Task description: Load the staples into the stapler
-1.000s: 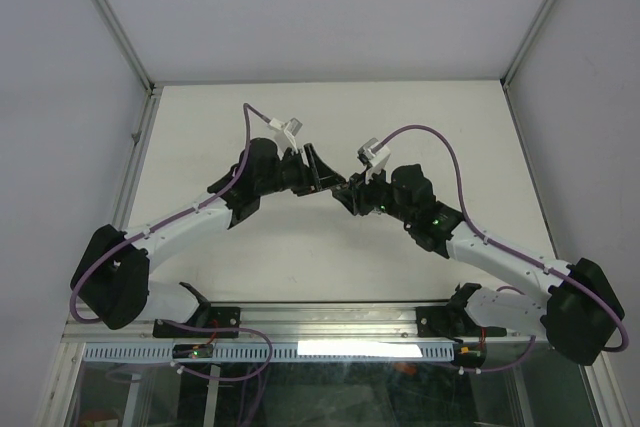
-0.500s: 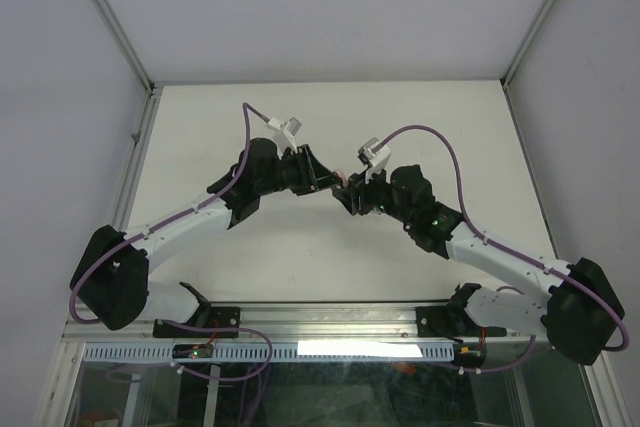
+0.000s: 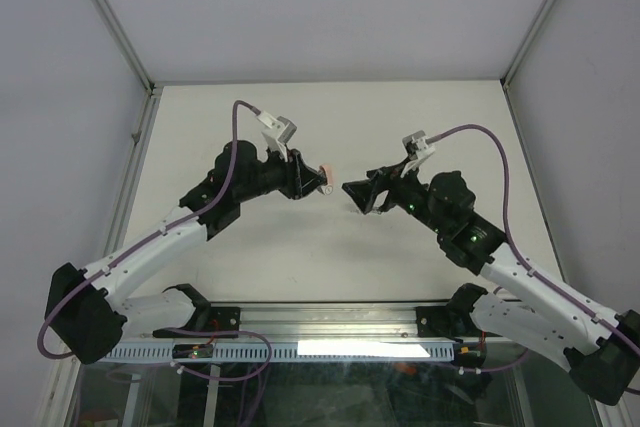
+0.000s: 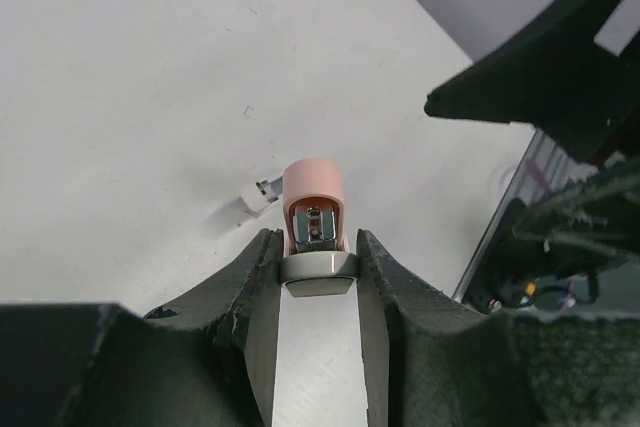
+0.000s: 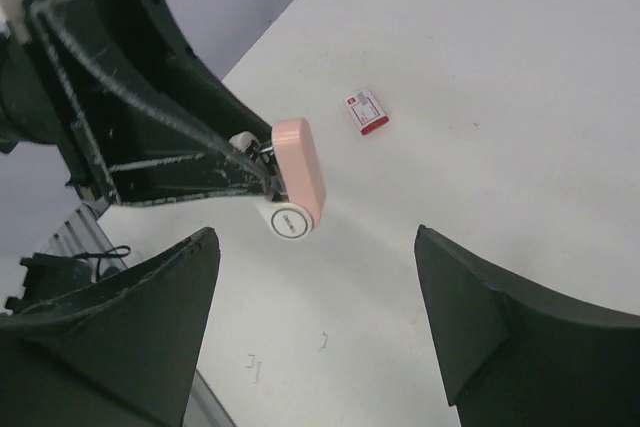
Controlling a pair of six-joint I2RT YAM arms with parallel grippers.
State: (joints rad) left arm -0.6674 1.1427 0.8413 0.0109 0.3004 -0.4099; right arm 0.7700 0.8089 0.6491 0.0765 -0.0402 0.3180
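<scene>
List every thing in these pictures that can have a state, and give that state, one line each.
left gripper: shut on the stapler.
right gripper: open, holding nothing.
stapler: clamped by its white base, held up off the table; cannot tell whether it is loaded.
staple box: lying flat on the table, apart from both grippers.

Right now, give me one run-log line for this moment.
left gripper: shut on stapler | right gripper: open, empty, facing stapler | staple box: on table, clear of both grippers
</scene>
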